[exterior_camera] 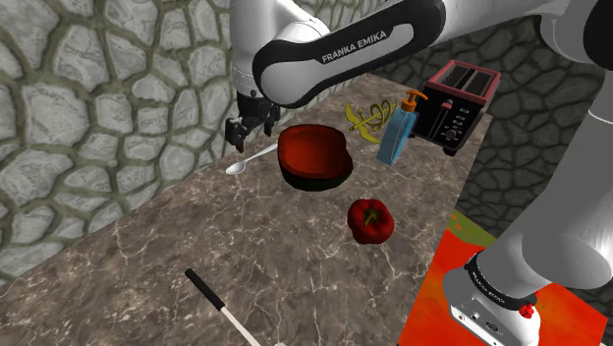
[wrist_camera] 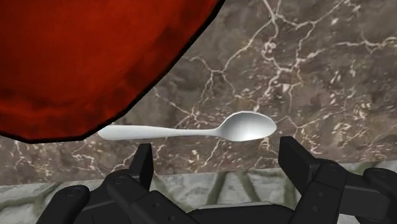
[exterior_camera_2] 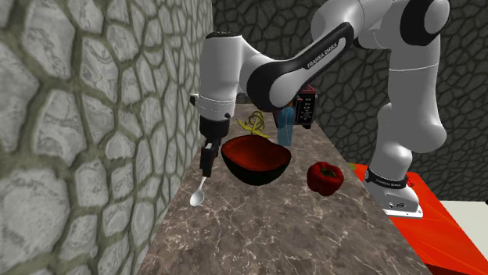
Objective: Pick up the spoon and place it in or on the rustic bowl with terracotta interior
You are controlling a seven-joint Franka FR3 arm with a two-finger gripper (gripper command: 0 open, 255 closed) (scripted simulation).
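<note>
Evidently poised for a top-down grasp: above the marble counter (exterior_camera: pixel 147 246), just beside the red-lined bowl (exterior_camera: pixel 314 157), the black gripper (exterior_camera: pixel 250 136) hovers, fingers spread either side of the untouched white spoon (wrist_camera: pixel 191 132) lying flat.

White arm (exterior_camera: pixel 565 187), dark joints (exterior_camera_2: pixel 428 17), "FRANKA EMIKA" lettering (exterior_camera: pixel 355 45), black pincer (wrist_camera: pixel 217 150)

Pale spoon (wrist_camera: pixel 191 132) lying flat on counter (exterior_camera: pixel 187 231), handle end meeting bowl (exterior_camera: pixel 312 152); bowl sitting upright, red inside, dark outside.

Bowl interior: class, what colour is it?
The bowl is deep mottled red inside, with a black rim; best in the wrist view.
</note>
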